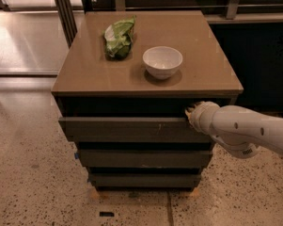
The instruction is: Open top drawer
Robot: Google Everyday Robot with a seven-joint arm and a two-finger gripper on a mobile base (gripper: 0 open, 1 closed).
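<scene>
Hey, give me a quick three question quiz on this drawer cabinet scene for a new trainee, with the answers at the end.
1. True or false: in the camera view, the white bowl stands on the cabinet top to the right of the green bag.
2. Where is the gripper? A) at the right end of the top drawer, by its upper edge; B) above the bowl; C) at the lowest drawer.
3. How many drawer fronts show below the cabinet top?
Key: 1 true; 2 A; 3 three.

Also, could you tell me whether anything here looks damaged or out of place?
Only small pale scratches right of centre on the top drawer front. The gripper is at its upper right edge.
</scene>
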